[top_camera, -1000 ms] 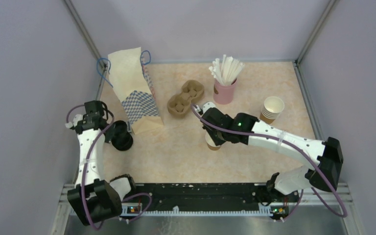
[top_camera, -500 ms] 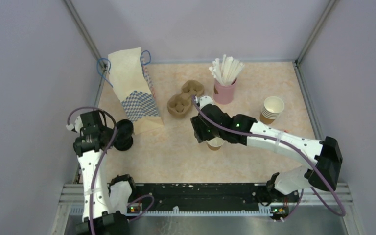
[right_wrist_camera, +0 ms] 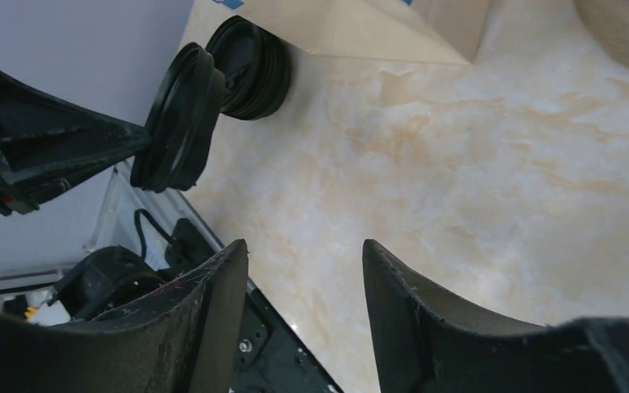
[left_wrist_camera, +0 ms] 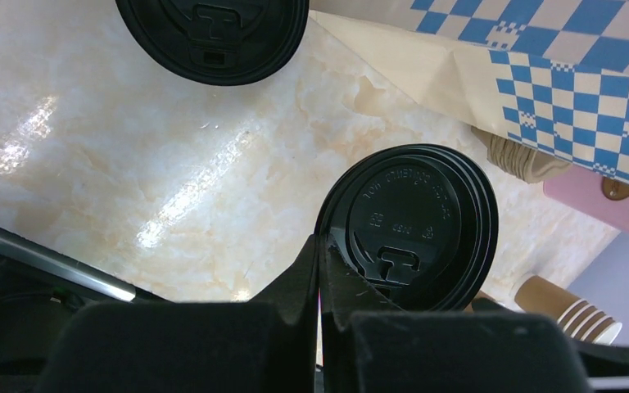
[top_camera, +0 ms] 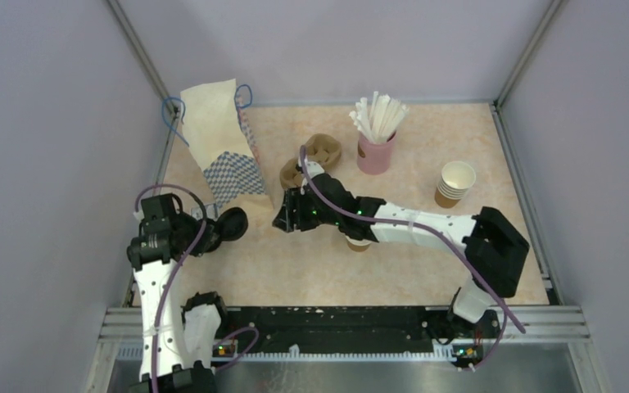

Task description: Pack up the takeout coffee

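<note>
The takeout coffee's brown paper cup stands on the table, mostly hidden under my right arm. My left gripper is shut on the rim of a round black lid, holding it on edge above the table. In the top view that lid hangs just right of the left gripper. My right gripper is a short way right of the lid, apart from it and well left of the cup. In the right wrist view its jaws stand open and empty, facing the held lid.
A stack of black lids lies by the foot of the checked paper bag. A brown cup carrier, a pink cup of white straws and a stack of lidless cups stand farther back and right.
My right gripper let go of the cup, opened and swung left toward the lid. My left gripper lifted a lid off the stack and carried it right.
</note>
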Action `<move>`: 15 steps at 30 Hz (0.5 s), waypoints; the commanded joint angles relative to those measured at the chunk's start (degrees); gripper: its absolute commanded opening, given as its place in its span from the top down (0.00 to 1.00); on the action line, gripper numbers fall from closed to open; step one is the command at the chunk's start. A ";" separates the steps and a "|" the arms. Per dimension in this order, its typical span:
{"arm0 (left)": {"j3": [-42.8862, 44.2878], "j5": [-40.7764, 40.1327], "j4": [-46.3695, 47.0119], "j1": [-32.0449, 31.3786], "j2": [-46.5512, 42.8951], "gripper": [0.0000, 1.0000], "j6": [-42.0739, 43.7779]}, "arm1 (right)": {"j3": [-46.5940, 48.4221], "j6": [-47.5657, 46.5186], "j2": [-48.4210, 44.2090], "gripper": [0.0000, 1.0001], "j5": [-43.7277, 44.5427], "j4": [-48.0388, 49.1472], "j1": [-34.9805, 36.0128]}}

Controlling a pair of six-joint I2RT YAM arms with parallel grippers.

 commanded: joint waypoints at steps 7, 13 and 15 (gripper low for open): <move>-4.72 -5.43 2.92 -0.63 -2.66 1.00 1.49 | 7.11 14.11 11.55 0.51 -10.75 15.14 0.67; -6.90 -5.78 5.82 -0.67 -4.11 1.00 2.23 | 8.91 16.39 14.29 0.52 -10.98 16.91 0.64; -7.45 -5.14 6.24 -0.67 -3.79 1.00 2.66 | 10.09 16.78 15.08 0.52 -10.79 16.49 0.64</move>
